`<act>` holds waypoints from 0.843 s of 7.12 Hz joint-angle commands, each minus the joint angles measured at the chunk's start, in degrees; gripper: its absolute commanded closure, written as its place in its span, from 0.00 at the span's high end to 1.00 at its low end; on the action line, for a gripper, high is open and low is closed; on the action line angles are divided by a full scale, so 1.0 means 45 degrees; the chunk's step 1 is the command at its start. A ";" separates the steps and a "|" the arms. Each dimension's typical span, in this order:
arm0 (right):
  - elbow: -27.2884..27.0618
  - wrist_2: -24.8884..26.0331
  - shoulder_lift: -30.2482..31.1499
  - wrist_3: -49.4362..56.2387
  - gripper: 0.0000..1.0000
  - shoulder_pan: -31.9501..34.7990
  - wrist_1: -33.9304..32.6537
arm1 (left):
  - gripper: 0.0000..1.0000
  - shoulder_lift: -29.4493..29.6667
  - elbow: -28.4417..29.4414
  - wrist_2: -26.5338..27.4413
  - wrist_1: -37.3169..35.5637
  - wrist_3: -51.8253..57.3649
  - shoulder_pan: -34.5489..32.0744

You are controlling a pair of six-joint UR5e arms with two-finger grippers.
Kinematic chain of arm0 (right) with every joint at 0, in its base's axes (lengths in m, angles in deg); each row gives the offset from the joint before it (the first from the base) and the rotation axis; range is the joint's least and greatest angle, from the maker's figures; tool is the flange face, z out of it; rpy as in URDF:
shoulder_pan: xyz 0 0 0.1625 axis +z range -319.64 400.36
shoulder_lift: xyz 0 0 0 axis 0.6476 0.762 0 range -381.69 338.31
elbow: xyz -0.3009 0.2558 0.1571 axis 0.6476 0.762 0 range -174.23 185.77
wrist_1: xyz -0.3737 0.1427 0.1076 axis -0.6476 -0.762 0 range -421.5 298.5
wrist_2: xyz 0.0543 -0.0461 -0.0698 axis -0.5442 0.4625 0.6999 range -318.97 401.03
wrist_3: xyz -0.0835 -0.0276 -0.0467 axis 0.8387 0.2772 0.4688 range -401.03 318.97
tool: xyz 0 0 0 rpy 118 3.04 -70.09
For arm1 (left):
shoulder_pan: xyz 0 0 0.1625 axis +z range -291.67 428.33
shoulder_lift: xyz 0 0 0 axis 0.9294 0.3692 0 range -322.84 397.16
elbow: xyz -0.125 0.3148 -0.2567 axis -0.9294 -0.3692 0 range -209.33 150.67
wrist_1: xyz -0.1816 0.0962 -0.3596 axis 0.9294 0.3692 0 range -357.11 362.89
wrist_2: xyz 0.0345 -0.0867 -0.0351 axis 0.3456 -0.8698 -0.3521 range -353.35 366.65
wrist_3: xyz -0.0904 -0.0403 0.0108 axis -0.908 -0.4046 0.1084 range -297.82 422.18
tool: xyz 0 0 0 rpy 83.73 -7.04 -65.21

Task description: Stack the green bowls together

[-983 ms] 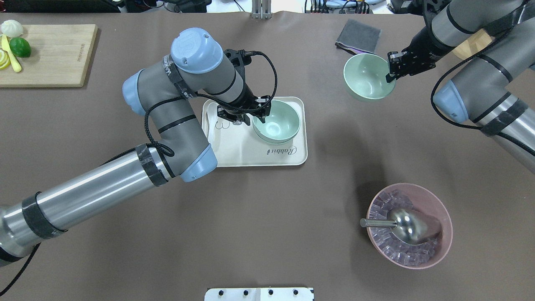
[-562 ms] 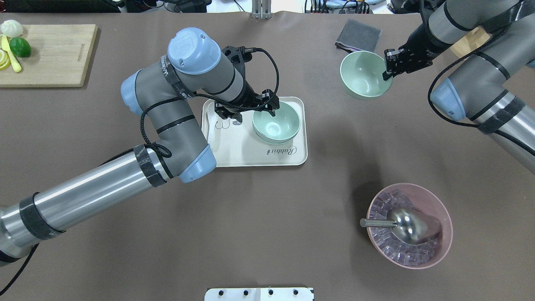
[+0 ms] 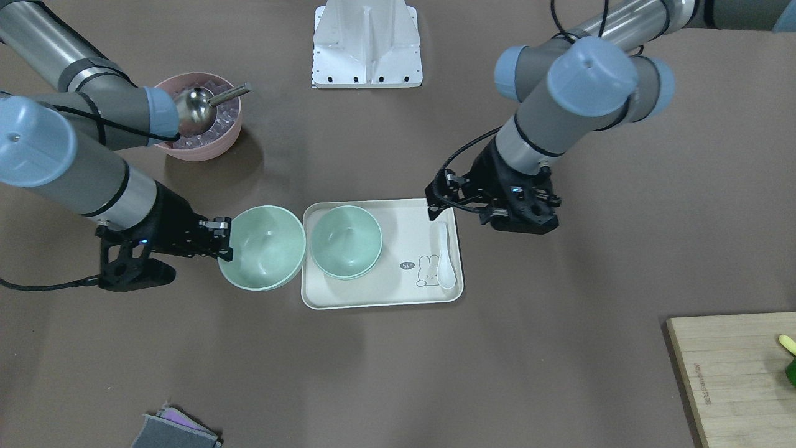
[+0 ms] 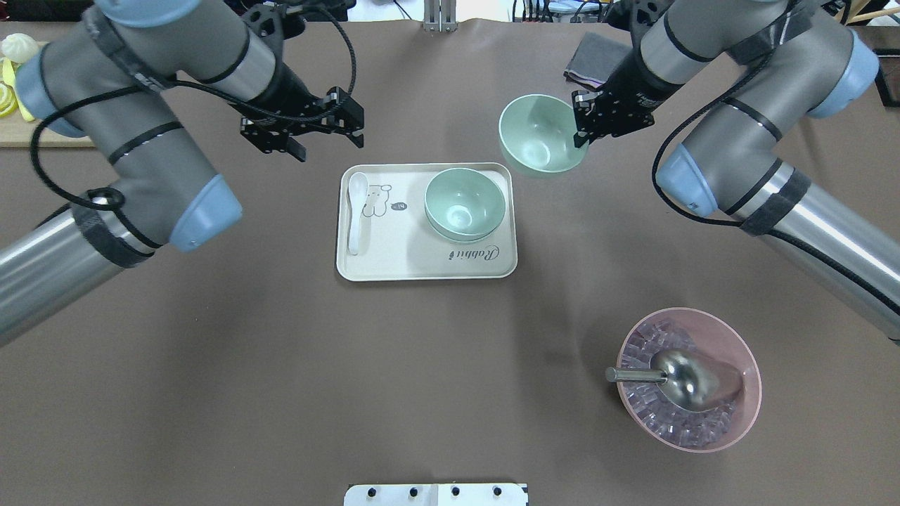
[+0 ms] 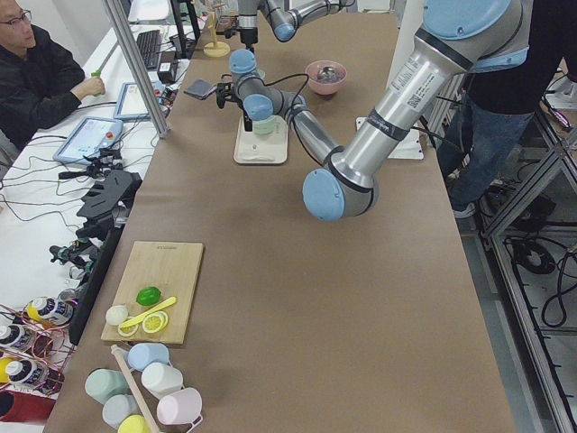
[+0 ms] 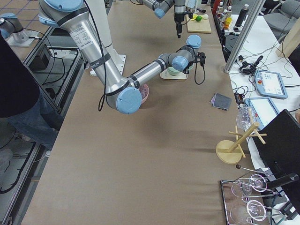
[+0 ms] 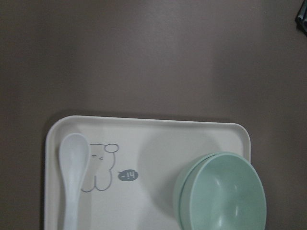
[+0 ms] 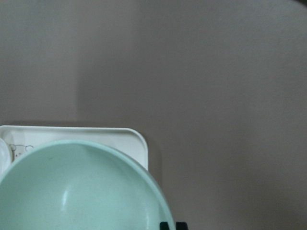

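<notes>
Overhead exterior view, starting closest to the robot: the pink bowl (image 4: 752,393) full of ice sits on the right side of the table, with a metal scoop (image 4: 692,379) lying in it, handle pointing left.

Further out, mid-table, is the cream tray (image 4: 394,260). It has a white spoon (image 4: 356,211) along its left edge, and the two nested green bowls (image 4: 464,204) sit upright on its right half, one inside the other with the lower rim just peeking out.

Just past the tray's far right corner is the third green bowl (image 4: 538,133). The right gripper (image 4: 581,135) is pinching its rim on the right-hand side, one finger inside and one outside. The bowl is tipped a bit and overlaps the tray corner, so it looks to be off the table. It sits beside the stack, not over it.

On the other side, the left gripper (image 4: 329,144) hangs beyond the tray's far left corner with its fingers spread wide and nothing between them.

Farthest back, a folded grey cloth (image 4: 598,53) lies behind the right gripper.
</notes>
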 commanded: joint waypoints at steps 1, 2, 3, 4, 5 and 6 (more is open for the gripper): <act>0.0381 0.1297 -0.0726 -0.0605 0.00 -0.1252 0.0106 | 0.98 -0.1415 -0.1224 -0.1436 -0.0688 0.1467 -0.1587; 0.0616 0.1323 -0.0864 -0.0586 0.00 -0.1334 0.0126 | 0.98 -0.1478 -0.1227 -0.1441 -0.0688 0.1472 -0.1612; 0.0735 0.1343 -0.0885 -0.0586 0.00 -0.1470 0.0146 | 0.98 -0.1479 -0.1227 -0.1441 -0.0688 0.1473 -0.1612; 0.0755 0.1459 -0.0885 -0.0586 0.00 -0.1645 0.0126 | 0.98 -0.1479 -0.1169 -0.1441 -0.0688 0.1473 -0.1592; 0.0755 0.1750 -0.0885 -0.0586 0.00 -0.1840 0.0126 | 0.98 -0.1498 -0.1168 -0.1441 -0.0688 0.1473 -0.1612; 0.0794 0.1811 -0.0904 -0.0586 0.00 -0.1881 0.0126 | 0.98 -0.1518 -0.1149 -0.1441 -0.0688 0.1473 -0.1612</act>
